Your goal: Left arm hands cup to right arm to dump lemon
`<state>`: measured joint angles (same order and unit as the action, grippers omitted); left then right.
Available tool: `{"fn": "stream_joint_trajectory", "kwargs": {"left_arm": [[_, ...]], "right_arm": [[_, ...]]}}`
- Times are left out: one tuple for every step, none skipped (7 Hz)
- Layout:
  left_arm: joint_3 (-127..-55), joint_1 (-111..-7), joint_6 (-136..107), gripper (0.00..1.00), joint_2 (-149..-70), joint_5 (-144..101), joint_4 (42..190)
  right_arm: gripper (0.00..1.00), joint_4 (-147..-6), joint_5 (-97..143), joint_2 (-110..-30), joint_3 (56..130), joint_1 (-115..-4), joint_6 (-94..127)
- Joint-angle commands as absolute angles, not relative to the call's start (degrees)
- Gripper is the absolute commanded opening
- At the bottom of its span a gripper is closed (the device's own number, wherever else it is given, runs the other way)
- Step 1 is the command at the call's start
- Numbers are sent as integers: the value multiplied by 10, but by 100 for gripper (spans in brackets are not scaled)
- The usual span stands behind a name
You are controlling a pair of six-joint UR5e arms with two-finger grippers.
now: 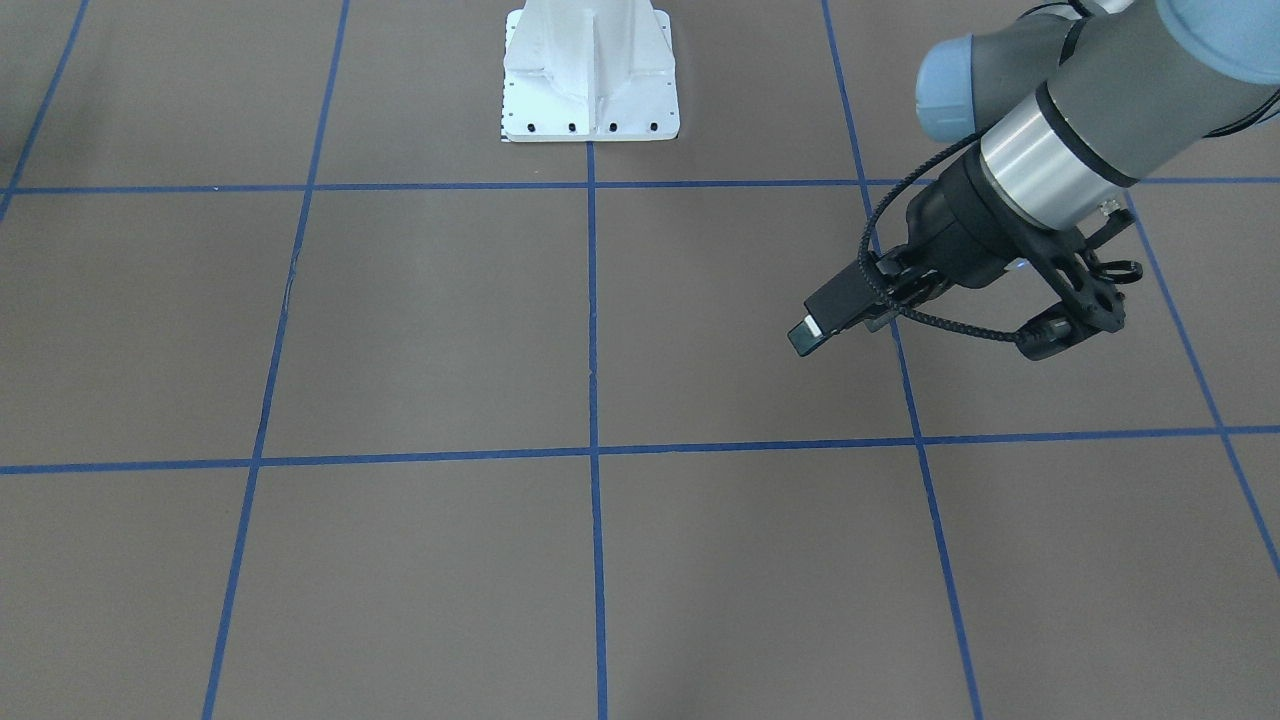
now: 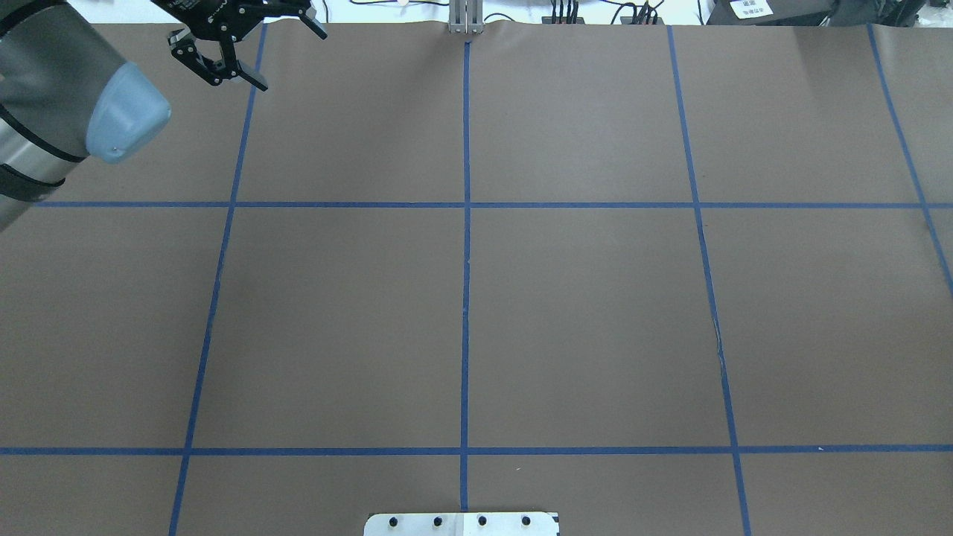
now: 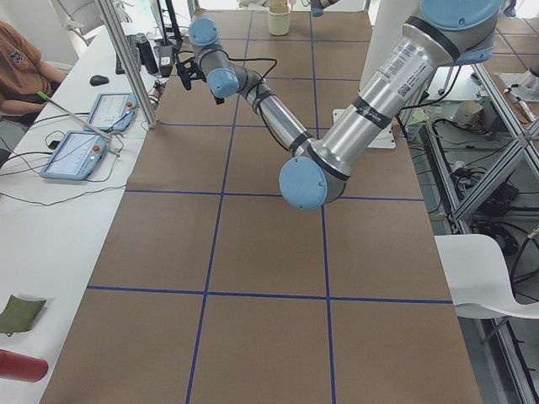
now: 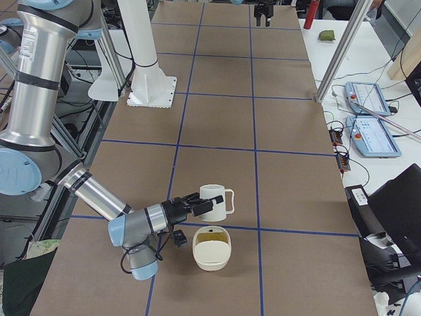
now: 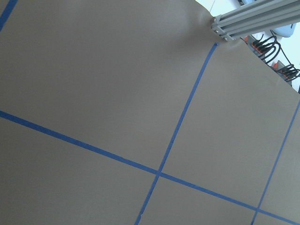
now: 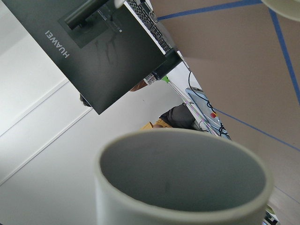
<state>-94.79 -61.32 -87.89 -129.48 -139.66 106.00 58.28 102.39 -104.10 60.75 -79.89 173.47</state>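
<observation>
The cream-white cup (image 4: 214,201) shows in the exterior right view, at the fingers of my right gripper (image 4: 195,207), which reaches in level from the side. From that view I cannot tell whether the gripper is shut on it. The right wrist view looks into the cup's (image 6: 183,174) grey inside, and no lemon shows there. A yellow-green patch (image 4: 211,245), apparently the lemon, lies in a cream bowl (image 4: 212,262) just in front of the cup. My left gripper (image 2: 290,59) is open and empty over the table's far left part; it also shows in the front-facing view (image 1: 1085,305).
The white robot base (image 1: 590,70) stands at the table's near middle edge. Blue tape lines (image 2: 466,223) grid the brown table. An aluminium post (image 4: 342,52), tablets (image 4: 368,99) and a black monitor (image 6: 93,51) line the operators' side. A person (image 3: 17,59) sits there.
</observation>
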Motion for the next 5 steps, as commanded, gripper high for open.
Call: {"fn": "stream_joint_trajectory", "kwargs": {"left_arm": [[-948,-613,-879,100,-1296,-1397,1060],[-947,-613,-879,100,-1296,-1397,1060],[-947,-609,-879,100,-1296,-1397,1060],[-947,-608,-879,100,-1296,-1393,1060],[-947,-608,-879,100,-1296,-1393,1060]], "right_arm": [[0,584,1027,-1039,609,-798,1716],[0,584,1027,-1035,607,-798,1656],[0,584,1028,-1034,608,-798,1609],[0,584,1029,-1034,608,-798,1547],[0,583,1032,-1034,608,-798,1479]]}}
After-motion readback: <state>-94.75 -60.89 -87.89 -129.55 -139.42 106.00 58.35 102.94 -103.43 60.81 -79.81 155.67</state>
